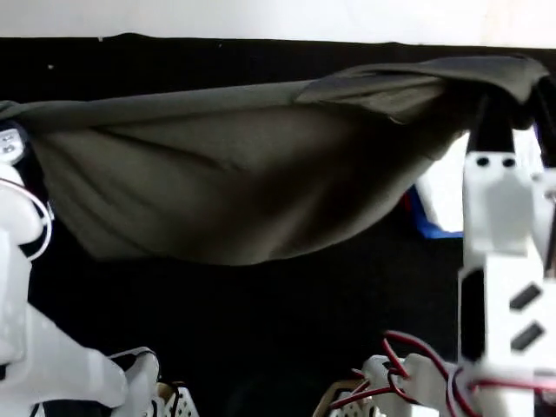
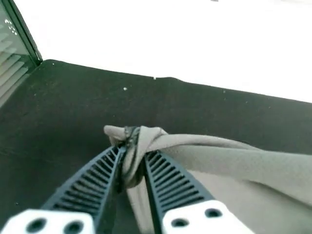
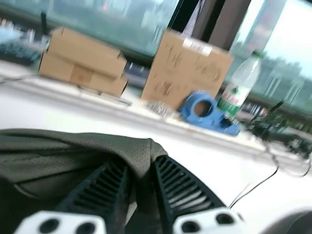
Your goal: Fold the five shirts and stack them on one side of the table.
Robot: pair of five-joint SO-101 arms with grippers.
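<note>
I work in what looks like an office turned robot lab. My table (image 2: 73,112) is covered in black. Past it, a white surface (image 3: 204,146) under big windows (image 3: 112,19) holds cardboard boxes (image 3: 83,61), a water bottle (image 3: 238,85), a blue plastic part (image 3: 207,113) (I can't tell what) and a loose cable (image 3: 265,178). Slatted blinds (image 2: 10,58) stand beside the table.

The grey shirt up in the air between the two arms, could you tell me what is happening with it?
The two arms are holding one grey shirt up over the black table, spread between them. The left gripper is shut on a bunched corner, and the right gripper is shut on the opposite end. The cloth sags in the middle and is not yet folded.
</note>
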